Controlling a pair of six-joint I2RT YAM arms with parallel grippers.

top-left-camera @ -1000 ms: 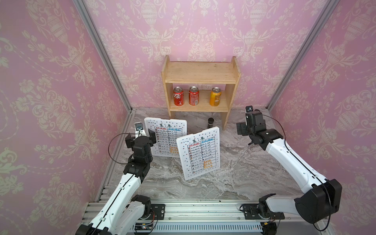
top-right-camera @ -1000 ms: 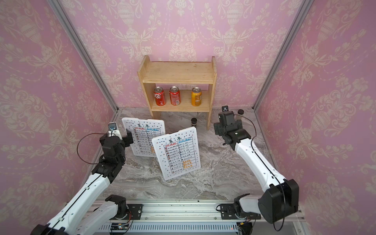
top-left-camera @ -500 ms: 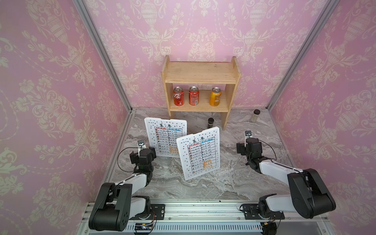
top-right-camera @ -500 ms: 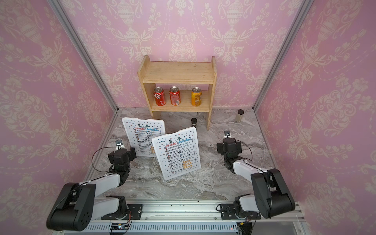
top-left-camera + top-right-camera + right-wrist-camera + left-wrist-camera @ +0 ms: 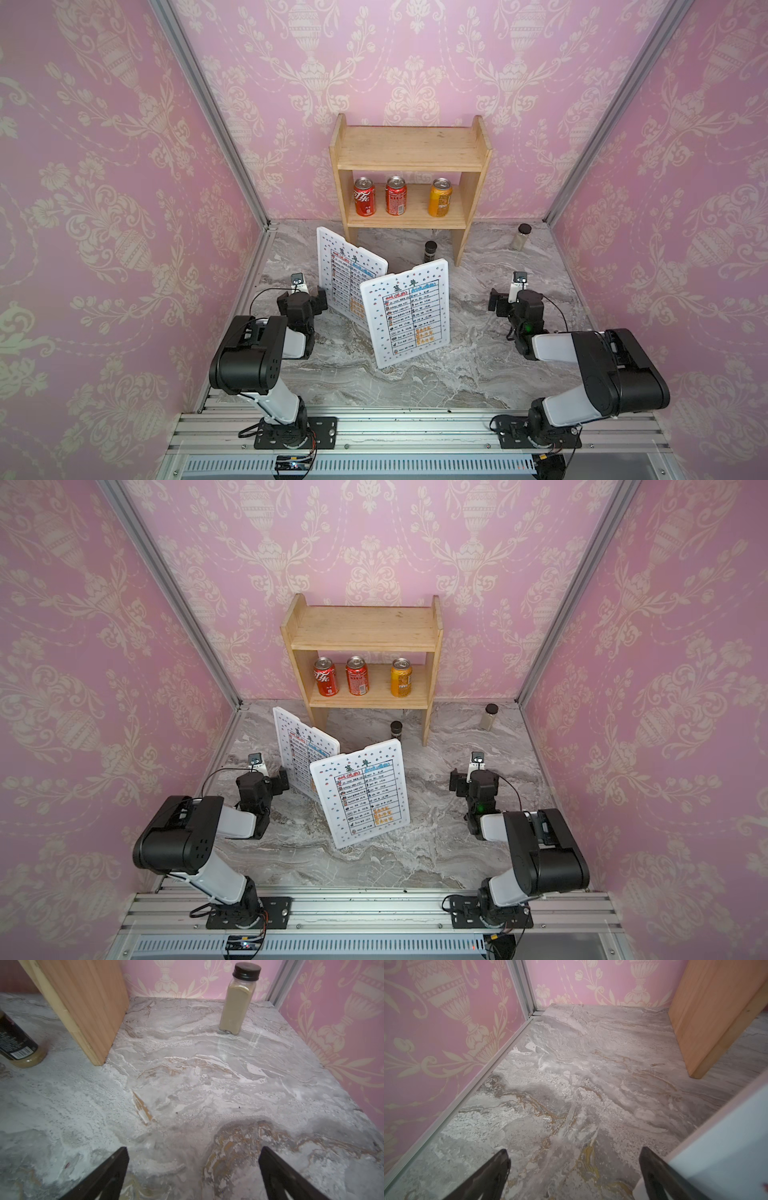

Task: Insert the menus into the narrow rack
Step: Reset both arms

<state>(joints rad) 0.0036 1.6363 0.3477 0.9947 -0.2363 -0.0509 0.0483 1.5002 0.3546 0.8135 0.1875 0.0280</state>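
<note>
Two white menus stand upright on the marble table in both top views: the front menu (image 5: 409, 311) (image 5: 361, 793) and the rear menu (image 5: 347, 276) (image 5: 301, 754) behind it to the left. No narrow rack shows in any view. My left gripper (image 5: 303, 297) (image 5: 262, 778) sits low beside the rear menu's left edge, open and empty. In the left wrist view the left gripper (image 5: 574, 1152) has bare marble between its fingers and the menu's pale front (image 5: 726, 1136) close to one finger. Well to the right of the front menu, my right gripper (image 5: 517, 301) (image 5: 193, 1149) is open over bare marble.
A wooden shelf (image 5: 409, 149) stands at the back wall with two red cans (image 5: 365, 201) and an orange can (image 5: 440, 203). A dark jar (image 5: 430, 251) (image 5: 14, 1041) stands by the shelf's right leg (image 5: 83, 1001). A spice bottle (image 5: 521, 237) (image 5: 236, 1001) stands near the back right corner.
Both arms have drawn back from their stretched-out poses near the shelf and folded low toward the front rail. Both grippers stay open. The front menu has not moved, but the rear menu has turned.
</note>
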